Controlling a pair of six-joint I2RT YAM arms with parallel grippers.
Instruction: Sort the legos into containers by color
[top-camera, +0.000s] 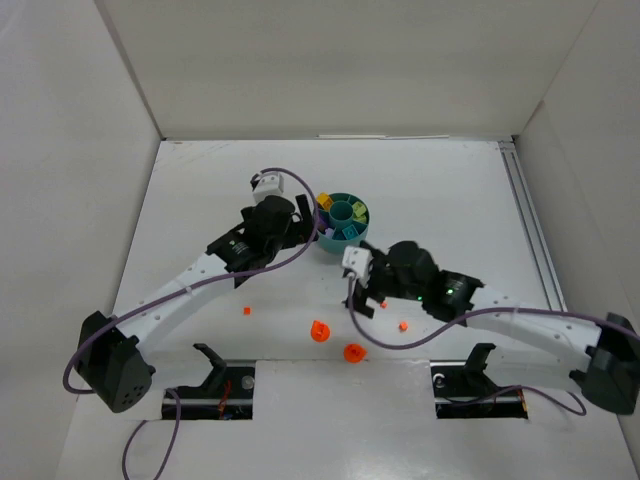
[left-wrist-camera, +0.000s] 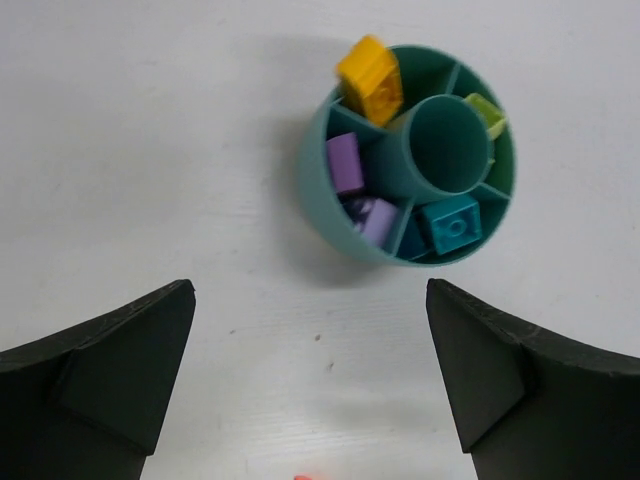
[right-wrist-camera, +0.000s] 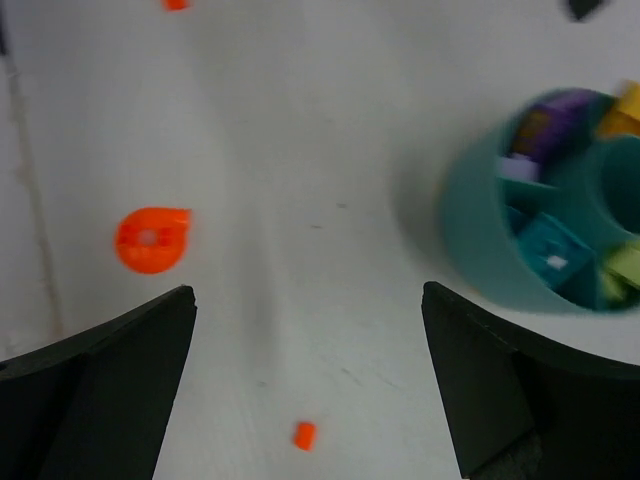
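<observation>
Top view: the teal dish (top-camera: 335, 245) sits mid-table with the left gripper (top-camera: 303, 222) just beside it. The right gripper (top-camera: 362, 300) is near the loose orange pieces (top-camera: 319, 331).

Left wrist view: fingers wide apart, holding nothing. The dish has a yellow piece (left-wrist-camera: 370, 78), purple pieces (left-wrist-camera: 343, 160), a turquoise piece (left-wrist-camera: 452, 222) and what looks like a lime piece (left-wrist-camera: 485, 112) (each colour in its own ring section).

Right wrist view, blurry: fingers apart too, nothing held, with an orange dot (right-wrist-camera: 304, 434) between them.
</observation>
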